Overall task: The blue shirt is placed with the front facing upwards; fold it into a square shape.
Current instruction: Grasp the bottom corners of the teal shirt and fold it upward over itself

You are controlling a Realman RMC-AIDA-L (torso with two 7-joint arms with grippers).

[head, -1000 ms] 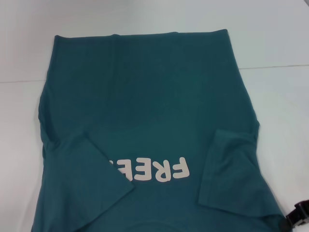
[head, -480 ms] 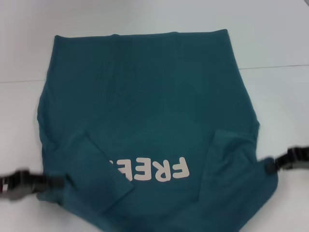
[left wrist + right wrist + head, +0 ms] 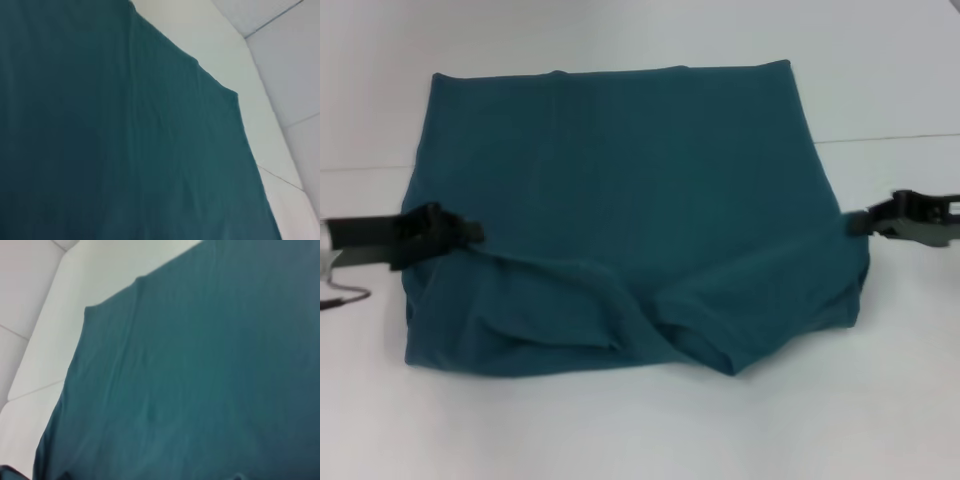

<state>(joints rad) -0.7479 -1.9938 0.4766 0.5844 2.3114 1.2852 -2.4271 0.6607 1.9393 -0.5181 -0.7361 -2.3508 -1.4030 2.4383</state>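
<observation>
The blue shirt (image 3: pixel 620 170) lies on the white table as a broad teal slab, its far edge straight. Its near part is lifted and doubled over toward the far edge, with sagging folds (image 3: pixel 620 320) along the front. No chest print shows. My left gripper (image 3: pixel 468 232) is at the shirt's left side and my right gripper (image 3: pixel 855 221) at its right side, each shut on a pinch of the raised cloth. Both wrist views show only smooth teal shirt (image 3: pixel 125 140) (image 3: pixel 200 365) with table beyond it, and no fingers.
White table (image 3: pixel 620 430) surrounds the shirt on all sides. A thin seam line (image 3: pixel 890 137) crosses the table behind the right gripper. A thin cable (image 3: pixel 345 296) trails by the left arm.
Both grippers have moved away from me and upward with the near part of the shirt. That cloth has come over the sleeves and the print, which are now covered.
</observation>
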